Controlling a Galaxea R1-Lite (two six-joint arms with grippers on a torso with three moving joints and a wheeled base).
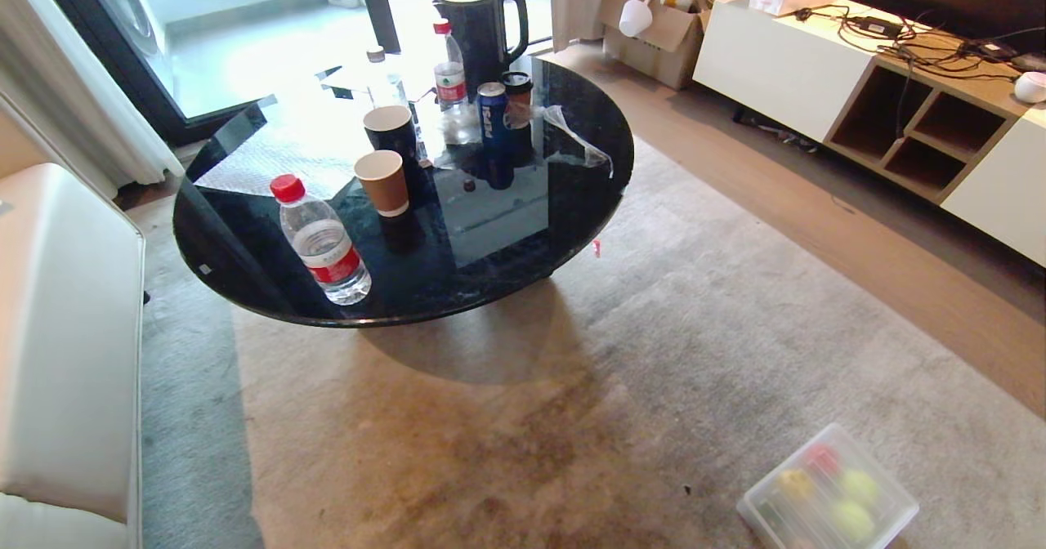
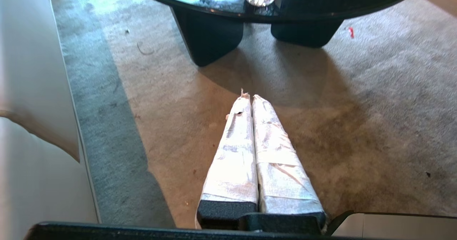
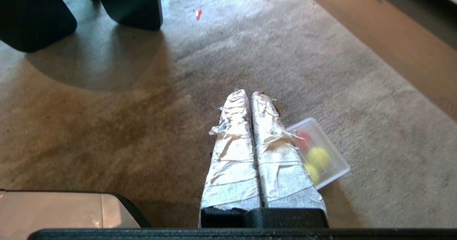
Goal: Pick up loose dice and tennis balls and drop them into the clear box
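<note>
The clear box [image 1: 891, 477] lies on the carpet at the lower right of the head view. Through its frosted plastic I see a red die [image 1: 821, 457], a dull yellow shape [image 1: 797, 484] and two tennis balls [image 1: 858, 485] [image 1: 851, 519]. In the right wrist view the clear box [image 3: 335, 149] lies just beside and below my right gripper [image 3: 249, 93], which is shut and empty; the red die [image 3: 303, 140] and a tennis ball [image 3: 318, 155] show inside. My left gripper [image 2: 250, 97] is shut and empty above bare carpet. Neither arm shows in the head view. No loose dice or balls are visible.
A round black glass table [image 1: 572, 206] stands ahead with water bottles [image 1: 323, 243], paper cups [image 1: 382, 183], a can and a kettle [image 1: 482, 26]. A white sofa [image 1: 65, 328] is at the left, a TV cabinet [image 1: 899, 108] at the right. A red scrap [image 1: 596, 247] lies on the carpet.
</note>
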